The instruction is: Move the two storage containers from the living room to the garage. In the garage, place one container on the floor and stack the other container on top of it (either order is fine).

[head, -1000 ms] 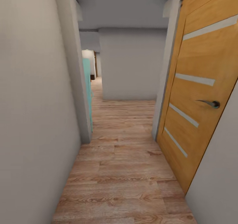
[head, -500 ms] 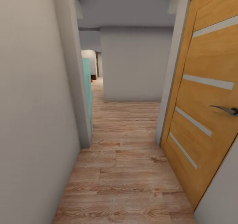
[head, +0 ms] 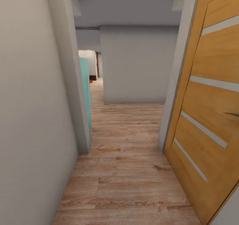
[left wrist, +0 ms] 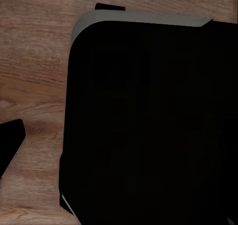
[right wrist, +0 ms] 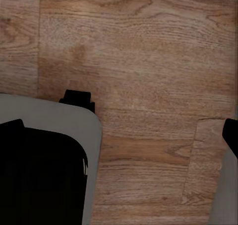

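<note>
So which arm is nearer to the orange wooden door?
Right, probably: the door stands along the robot's right side, the left arm across the body from it. Both wrist views face the plank floor.

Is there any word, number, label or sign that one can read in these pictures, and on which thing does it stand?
None: no readable text anywhere.
The wooden door bears only plain pale strips.
The walls, the turquoise panel and the plank floor are unmarked.

Wood plank floor [right wrist: 148, 61] below; grey-edged black robot body [right wrist: 39, 170] at one corner.
</note>
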Robot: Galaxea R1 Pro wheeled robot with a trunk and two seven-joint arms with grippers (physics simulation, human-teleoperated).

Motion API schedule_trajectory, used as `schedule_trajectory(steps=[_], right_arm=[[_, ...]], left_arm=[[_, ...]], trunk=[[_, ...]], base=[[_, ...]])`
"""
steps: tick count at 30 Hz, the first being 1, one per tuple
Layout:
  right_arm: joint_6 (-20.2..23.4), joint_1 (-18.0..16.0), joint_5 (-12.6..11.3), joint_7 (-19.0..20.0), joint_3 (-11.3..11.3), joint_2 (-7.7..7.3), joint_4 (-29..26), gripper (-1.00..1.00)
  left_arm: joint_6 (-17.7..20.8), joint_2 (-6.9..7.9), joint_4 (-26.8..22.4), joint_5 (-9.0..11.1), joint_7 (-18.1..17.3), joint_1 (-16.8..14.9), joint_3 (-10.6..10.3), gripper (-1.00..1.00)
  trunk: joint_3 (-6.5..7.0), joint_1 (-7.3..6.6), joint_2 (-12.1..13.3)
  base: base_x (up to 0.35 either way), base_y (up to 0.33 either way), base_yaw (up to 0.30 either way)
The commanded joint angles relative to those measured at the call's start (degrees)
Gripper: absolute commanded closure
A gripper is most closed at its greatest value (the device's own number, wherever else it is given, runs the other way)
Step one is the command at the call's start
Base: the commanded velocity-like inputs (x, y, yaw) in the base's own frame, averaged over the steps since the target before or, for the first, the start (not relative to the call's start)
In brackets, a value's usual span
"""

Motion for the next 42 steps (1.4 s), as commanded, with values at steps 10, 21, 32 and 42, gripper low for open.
schedule_trajectory(steps=[10, 21, 32, 42], right_arm=[[-0.3, -0.1, -0.4, 0.0, 0.5, 0.04, 0.2, -1.0], [-0.3, -0.1, -0.4, 0.0, 0.5, -0.1, 0.2, -1.0], [-0.3, -0.1, -0.4, 0.0, 0.6, -0.14, 0.2, -1.0], [-0.3, -0.1, -0.4, 0.0, 0.6, -0.14, 0.2, -1.0]], left_arm=[[0.0, -0.03, 0.0, 0.4, 0.0, 0.0, 0.3, -1.0], [0.0, 0.05, 0.0, 0.4, 0.0, 0.0, 0.3, -1.0], [0.3, 0.07, 0.0, 0.5, 0.0, 0.0, 0.3, -1.0], [0.4, 0.06, 0.0, 0.5, 0.0, 0.0, 0.3, -1.0]], trunk=[[-0.06, 0.03, 0.0], [-0.06, 0.03, 0.0], [-0.06, 0.03, 0.0], [-0.06, 0.03, 0.0]], base=[[0.318, -0.043, 0.0], [0.293, -0.198, 0.0], [0.312, -0.067, 0.0], [0.322, -0.001, 0.0]])
